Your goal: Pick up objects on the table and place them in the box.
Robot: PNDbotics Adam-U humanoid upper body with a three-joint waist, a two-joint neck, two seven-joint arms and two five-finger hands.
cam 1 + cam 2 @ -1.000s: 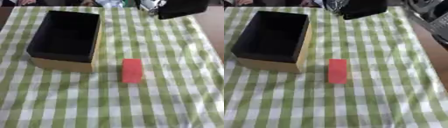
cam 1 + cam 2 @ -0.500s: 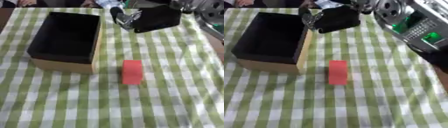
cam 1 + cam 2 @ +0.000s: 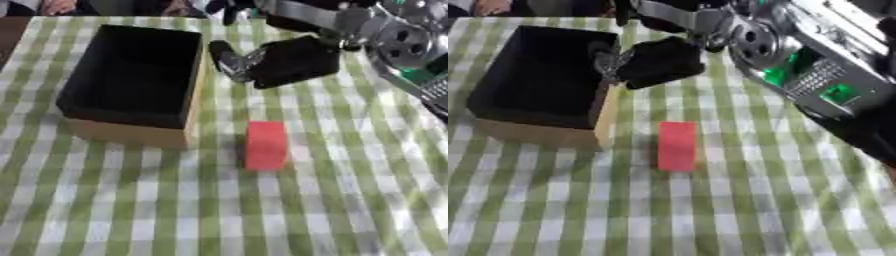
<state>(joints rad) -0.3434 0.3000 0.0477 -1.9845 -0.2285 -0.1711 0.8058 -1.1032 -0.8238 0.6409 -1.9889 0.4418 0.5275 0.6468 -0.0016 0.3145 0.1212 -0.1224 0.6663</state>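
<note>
A small red rectangular block lies flat on the bench, which is covered by a green-and-white checked cloth, with its long side running away from the camera. Just to its left stands an open rectangular cardboard box with a black inside and tan outer walls; the block sits near the box's near right corner, apart from it, with a strip of cloth showing between them. The box's dark interior shows nothing inside that can be made out. The right robot hand, black with a silver wrist, comes in from the upper right on an arm of silver joints with green lights. It hangs over the cloth beyond the block, on the far side of it and slightly to the right in the left eye view, and does not touch the block; a clear stretch of checked cloth separates the two. Its fingers point toward the box's right wall and look bent inward at the tips, with nothing between them, though the blur makes it hard to tell how far they are curled. In the right eye view the fingertips overlap the box's right rim, so whether they touch the wall cannot be told. The left robot hand shows in neither view.
</note>
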